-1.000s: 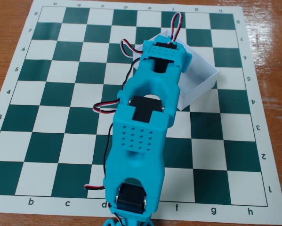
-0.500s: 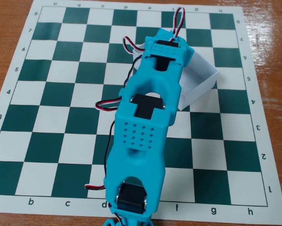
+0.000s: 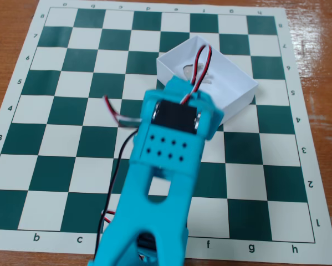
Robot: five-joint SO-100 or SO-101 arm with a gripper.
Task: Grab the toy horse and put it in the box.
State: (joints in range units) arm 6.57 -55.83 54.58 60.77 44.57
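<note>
Toy horse [image 3: 196, 72] looks to be lying inside the box [image 3: 240, 94] already — a small greyish shape on the box floor, partly behind my red and black wires [image 3: 202, 65], too blurred to be sure. My arm [image 3: 166, 166] hangs by the box's near edge and hides my hand, so I can't tell if it's wide or closed. Drop looks done — only pulling back over the chessboard [image 3: 71, 111] surface is left, I judge.
</note>
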